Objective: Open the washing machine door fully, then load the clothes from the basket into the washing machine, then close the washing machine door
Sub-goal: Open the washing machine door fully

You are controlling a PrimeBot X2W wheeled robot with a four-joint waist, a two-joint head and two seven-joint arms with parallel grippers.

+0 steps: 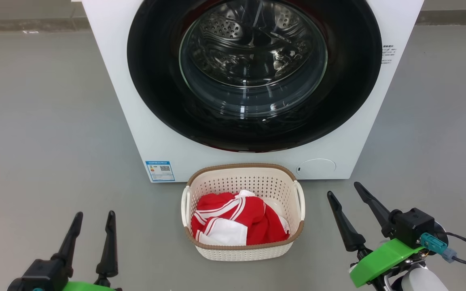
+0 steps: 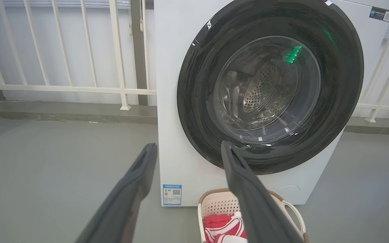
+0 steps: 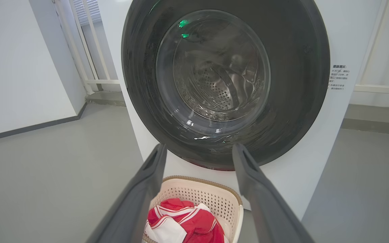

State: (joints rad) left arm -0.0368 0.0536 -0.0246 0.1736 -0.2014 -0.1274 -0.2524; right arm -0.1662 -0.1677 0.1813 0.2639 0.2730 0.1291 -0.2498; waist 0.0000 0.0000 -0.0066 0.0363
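Note:
The white washing machine [image 1: 144,133] [image 2: 171,101] [image 3: 336,40] stands ahead, its round black door [image 1: 350,81] [image 2: 198,84] [image 3: 299,67] shut flat against the front, with the steel drum showing through the glass. On the floor right before it sits the cream basket [image 1: 241,250] [image 2: 214,204] [image 3: 194,192], holding the red and white clothes [image 1: 233,220] [image 2: 223,226] [image 3: 184,221]. My left gripper [image 1: 95,214] [image 2: 189,148] stands open, left of the basket. To the basket's right my right gripper [image 1: 344,190] [image 3: 198,148] is open too. Neither holds anything.
Grey floor [image 1: 47,121] spreads on both sides of the washer. A white railing [image 2: 62,88] on a low kerb runs behind it. A white wall [image 3: 19,67] stands off to one side in the right wrist view. A blue label [image 1: 159,170] and a round cap [image 1: 316,167] sit low on the washer's front.

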